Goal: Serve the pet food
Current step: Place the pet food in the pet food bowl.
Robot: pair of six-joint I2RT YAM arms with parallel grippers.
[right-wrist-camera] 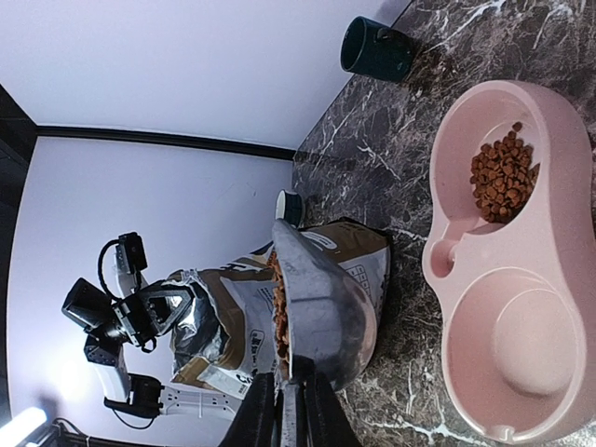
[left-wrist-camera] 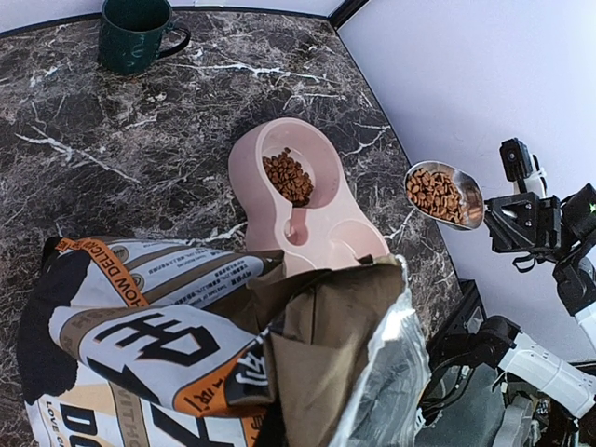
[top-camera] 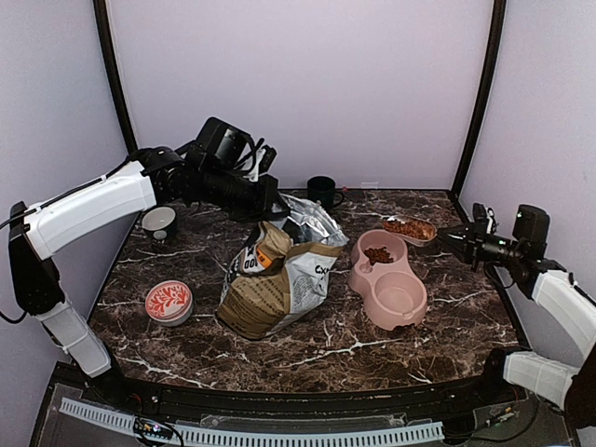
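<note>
Our right gripper point(top-camera: 458, 239), closed on the handle of the scoop point(left-wrist-camera: 472, 207), holds pet food point(left-wrist-camera: 433, 191) raised just right of the pink bowl point(top-camera: 365, 279); our left gripper point(top-camera: 270, 201) pinches the bag point(top-camera: 279, 279) left of the bowl. Tipping too early would, we think, spill kibble outside the rim. The heap lies long along the scoop, pointing toward the bowl.

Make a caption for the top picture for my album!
Right fingers hold a scoop of pet food by the pink bowl; left fingers pinch the bag open.
</note>
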